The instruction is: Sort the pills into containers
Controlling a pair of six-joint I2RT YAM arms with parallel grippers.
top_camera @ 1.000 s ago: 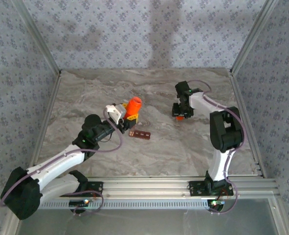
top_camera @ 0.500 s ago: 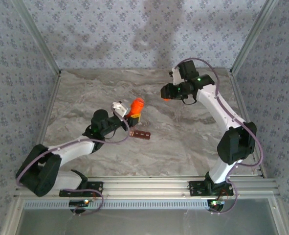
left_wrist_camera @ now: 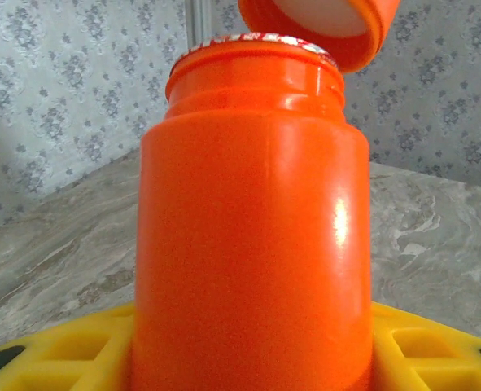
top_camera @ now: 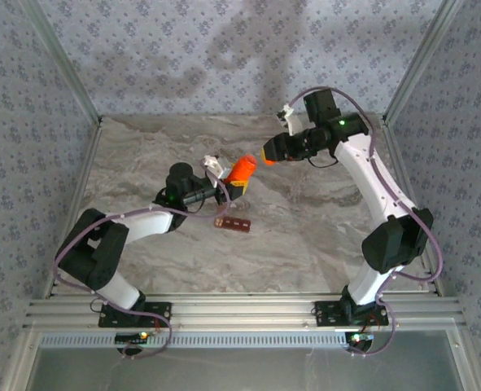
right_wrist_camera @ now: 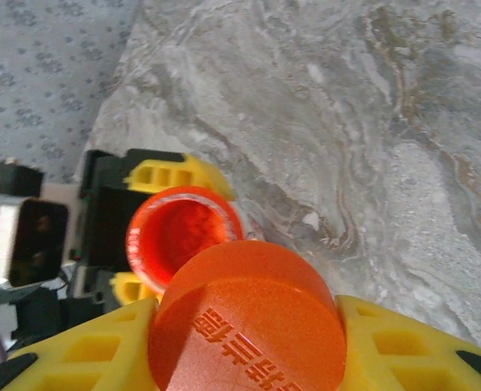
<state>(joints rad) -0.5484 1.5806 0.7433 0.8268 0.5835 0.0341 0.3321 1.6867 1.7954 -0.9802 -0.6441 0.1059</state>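
Bright even light, soft shadows on back wall (top_camera: 248,49), white glare streak on orange bottle (left_wrist_camera: 338,221)

You are looking at a grey-and-tan marbled table (top_camera: 305,236) under soft, even light. Behind it and along both of its sides stand walls (top_camera: 183,57) papered pale blue-grey with a small repeating floral print. Slanted aluminium posts (top_camera: 61,63) rise from the table's far corners, and a slotted aluminium rail (top_camera: 248,309) runs along its near edge. Faint shadows (top_camera: 248,49) lie on the wall behind the table.
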